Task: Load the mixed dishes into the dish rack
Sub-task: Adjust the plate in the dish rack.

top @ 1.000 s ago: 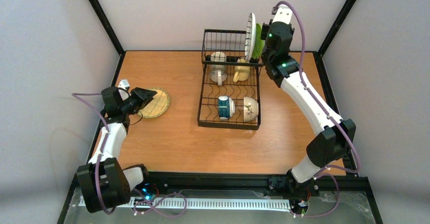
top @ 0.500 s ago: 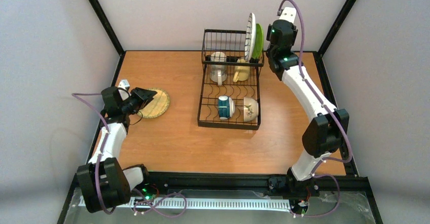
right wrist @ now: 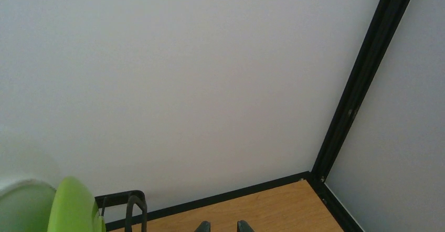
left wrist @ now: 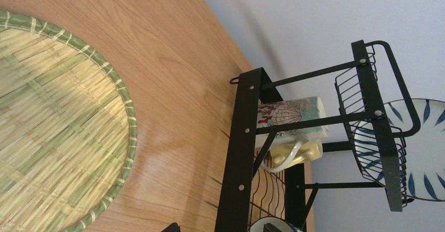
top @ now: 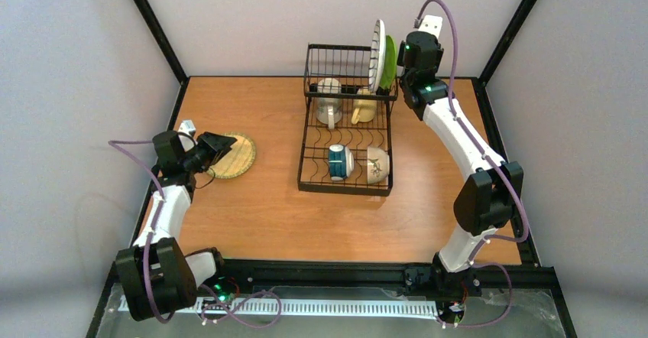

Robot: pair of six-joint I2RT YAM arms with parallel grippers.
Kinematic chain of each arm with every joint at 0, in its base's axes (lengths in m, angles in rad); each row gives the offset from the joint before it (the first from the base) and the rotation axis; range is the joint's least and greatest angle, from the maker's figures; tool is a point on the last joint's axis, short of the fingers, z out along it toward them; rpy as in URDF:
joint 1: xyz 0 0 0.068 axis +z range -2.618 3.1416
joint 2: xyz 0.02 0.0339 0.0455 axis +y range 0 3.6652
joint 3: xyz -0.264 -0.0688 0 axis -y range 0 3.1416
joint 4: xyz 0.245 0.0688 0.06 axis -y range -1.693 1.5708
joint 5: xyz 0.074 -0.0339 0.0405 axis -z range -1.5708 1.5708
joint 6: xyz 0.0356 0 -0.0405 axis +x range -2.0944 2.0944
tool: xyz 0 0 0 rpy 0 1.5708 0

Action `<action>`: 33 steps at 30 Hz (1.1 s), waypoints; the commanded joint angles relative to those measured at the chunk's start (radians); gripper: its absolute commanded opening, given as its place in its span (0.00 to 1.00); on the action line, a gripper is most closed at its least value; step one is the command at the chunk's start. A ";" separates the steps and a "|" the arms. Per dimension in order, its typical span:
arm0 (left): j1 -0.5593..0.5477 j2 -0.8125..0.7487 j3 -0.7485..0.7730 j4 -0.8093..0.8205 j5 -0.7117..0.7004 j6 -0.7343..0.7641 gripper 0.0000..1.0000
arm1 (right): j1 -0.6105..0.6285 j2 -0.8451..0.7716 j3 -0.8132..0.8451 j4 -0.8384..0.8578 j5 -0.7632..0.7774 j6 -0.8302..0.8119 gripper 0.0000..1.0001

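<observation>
Rack [top: 344, 190] holds two mugs [top: 329, 102], two bowls [top: 376, 165], two plates [top: 377, 47]

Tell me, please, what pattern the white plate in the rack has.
Round white plate: dark blue radial strokes; clearest in left wrist view.

table [top: 260, 216] — orange-brown wood | walls [top: 252, 9] — pale grey | frame [top: 153, 26] — black

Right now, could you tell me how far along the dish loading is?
Done: the cream mug, yellow mug, teal-and-white cup, cream bowl, striped plate and lime-green plate sit in the dish rack. In hand: nothing; the left gripper hangs open by the woven tan plate, and the right gripper is empty beside the lime-green plate. Left: that plate, lying on the table.
</observation>
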 commanded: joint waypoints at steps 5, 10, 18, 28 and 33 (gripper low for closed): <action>-0.003 0.016 0.003 0.002 0.018 0.008 0.89 | -0.005 0.001 -0.024 -0.047 -0.032 0.066 0.29; -0.003 0.008 0.006 0.001 0.018 0.010 0.89 | -0.005 0.014 -0.031 -0.068 -0.063 0.096 0.29; -0.003 0.017 0.003 0.009 0.020 0.002 0.89 | -0.003 0.017 -0.032 -0.079 -0.101 0.118 0.29; -0.003 0.016 0.003 0.008 0.021 0.001 0.89 | 0.005 0.020 -0.023 -0.080 -0.122 0.127 0.29; -0.003 0.017 0.004 0.012 0.021 -0.002 0.89 | 0.009 0.024 -0.017 -0.079 -0.131 0.128 0.29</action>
